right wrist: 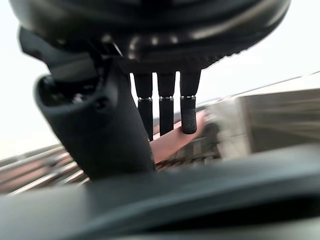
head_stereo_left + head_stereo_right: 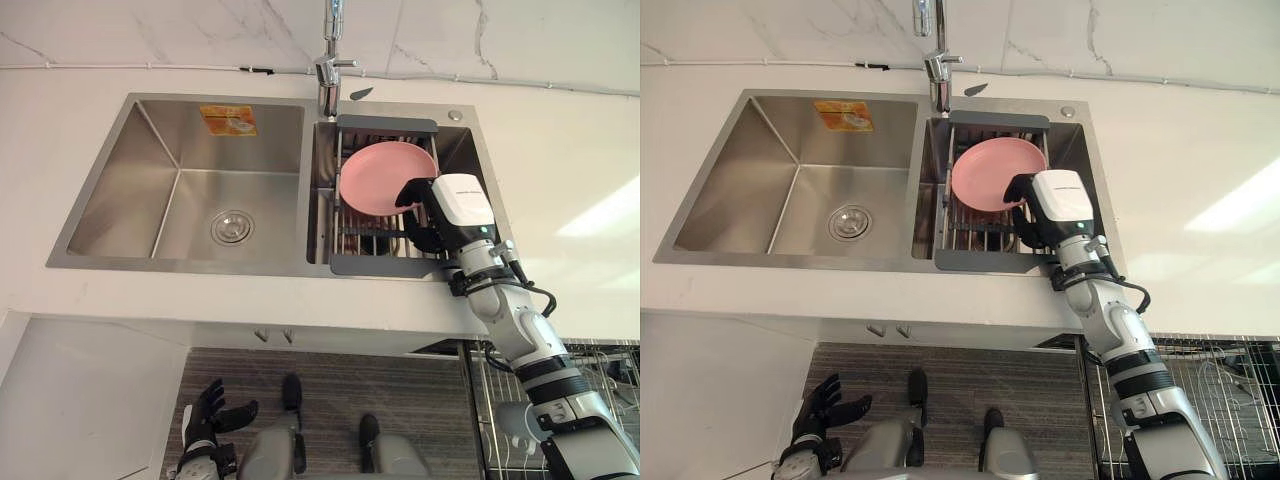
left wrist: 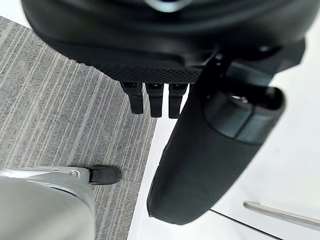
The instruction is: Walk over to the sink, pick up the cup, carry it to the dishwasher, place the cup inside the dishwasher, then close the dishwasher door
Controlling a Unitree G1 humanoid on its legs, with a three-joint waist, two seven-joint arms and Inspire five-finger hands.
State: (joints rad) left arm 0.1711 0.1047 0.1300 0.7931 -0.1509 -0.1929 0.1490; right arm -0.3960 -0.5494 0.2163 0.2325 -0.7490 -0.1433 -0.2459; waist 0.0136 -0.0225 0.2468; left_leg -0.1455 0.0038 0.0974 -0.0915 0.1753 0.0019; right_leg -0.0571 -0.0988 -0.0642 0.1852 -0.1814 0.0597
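The right hand (image 2: 460, 205) is stretched out over the right basin of the sink (image 2: 180, 268). Its fingers (image 1: 189, 115) are half open and closing, and between them and the thumb is the near rim of a pink plate (image 2: 385, 175). The plate leans in a grey drainer rack (image 2: 380, 265). The cup is in the wire rack under the counter. An orange sticker (image 2: 228, 120) sits on the far wall of the left basin, its print too small to read, with the drain (image 2: 232, 227) below it and the faucet (image 2: 330, 70) behind. Low on the near left, the left hand (image 2: 205, 415) hangs open with its fingers spread. The left wrist view shows a metal handle (image 3: 280, 214) on a white cabinet front. The head views show a wire rack (image 2: 600, 370) under the counter (image 2: 560, 150) at right.
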